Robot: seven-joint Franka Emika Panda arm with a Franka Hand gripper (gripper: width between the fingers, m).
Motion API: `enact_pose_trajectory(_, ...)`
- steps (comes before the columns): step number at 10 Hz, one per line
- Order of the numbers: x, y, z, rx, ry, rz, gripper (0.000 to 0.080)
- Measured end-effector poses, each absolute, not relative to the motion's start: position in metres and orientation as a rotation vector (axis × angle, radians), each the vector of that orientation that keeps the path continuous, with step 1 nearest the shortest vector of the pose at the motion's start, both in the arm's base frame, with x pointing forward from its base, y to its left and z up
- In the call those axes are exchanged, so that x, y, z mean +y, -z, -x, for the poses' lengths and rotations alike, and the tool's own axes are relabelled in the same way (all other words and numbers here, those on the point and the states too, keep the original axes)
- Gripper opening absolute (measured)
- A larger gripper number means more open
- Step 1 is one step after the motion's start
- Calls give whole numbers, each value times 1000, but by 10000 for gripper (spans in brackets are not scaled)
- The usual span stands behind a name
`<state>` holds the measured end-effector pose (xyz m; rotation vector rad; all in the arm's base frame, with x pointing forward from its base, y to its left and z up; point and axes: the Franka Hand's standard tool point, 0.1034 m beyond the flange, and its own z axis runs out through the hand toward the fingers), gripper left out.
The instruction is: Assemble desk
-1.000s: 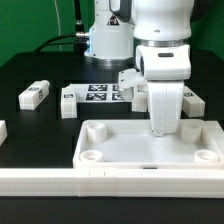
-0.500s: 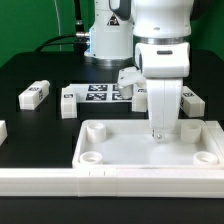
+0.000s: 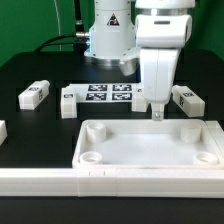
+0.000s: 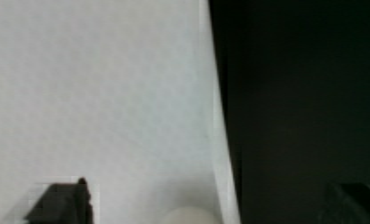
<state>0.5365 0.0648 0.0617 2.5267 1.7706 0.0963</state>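
Desk, early stage. Left: loose leg (image 3: 35, 95) and second leg (image 3: 68, 102) lying unfitted. Near centre: tabletop (image 3: 130, 150) sitting, sockets (image 3: 92, 157) empty. Right: gripper (image 3: 157, 112) hovering over its far rim, fingers (image 4: 61, 200) spread, gripping nothing; third leg (image 3: 185, 100) lying farther right. All legs remaining to fit.

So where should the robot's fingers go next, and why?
Probably over to the nearest leg, on the exterior view's right, to pick it up: the fingers hang open and empty over the tabletop, and its corner sockets show no legs.

pincer (image 3: 157, 112) | risen off tabletop (image 3: 150, 152) | now above far rim
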Motion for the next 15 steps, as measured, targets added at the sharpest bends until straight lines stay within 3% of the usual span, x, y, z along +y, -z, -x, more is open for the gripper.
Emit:
enact_pose_trajectory(3, 111, -70, -533, 1596, -140, -2642, 649)
enact_pose_trajectory(7, 106, -69, -532, 1503, -138, -2703, 649)
enact_pose_trajectory(12, 129, -72, -519, 623, -104, -3088, 649)
enact_pose_trajectory(15, 134, -72, -519, 377, -111, -3154, 649)
